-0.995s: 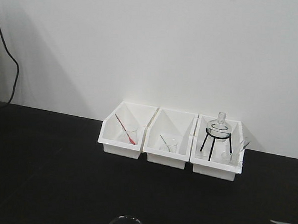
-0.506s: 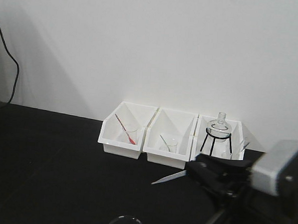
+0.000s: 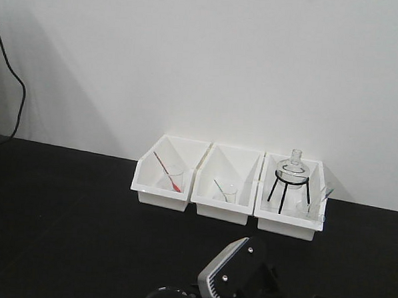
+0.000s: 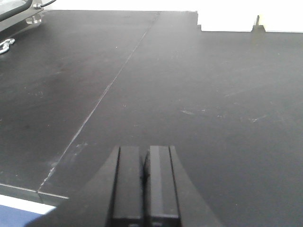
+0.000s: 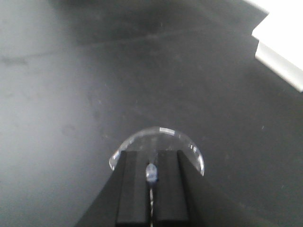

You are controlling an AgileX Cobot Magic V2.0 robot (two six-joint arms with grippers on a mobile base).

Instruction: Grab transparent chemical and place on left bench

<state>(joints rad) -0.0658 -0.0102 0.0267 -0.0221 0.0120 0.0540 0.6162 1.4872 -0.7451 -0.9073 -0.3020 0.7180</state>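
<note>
Stirrer's at the clear beaker I think: my right gripper is still at the stirrer, left gripper clenched empty. Next: leave it in the beaker and draw the right gripper back.

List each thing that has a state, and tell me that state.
Left claw: shut, empty, over the bench.
Right claw: at the stirrer over the beaker.
Beaker: upright, contents not visible.
Flask: upright on its tripod, right bin.
</note>
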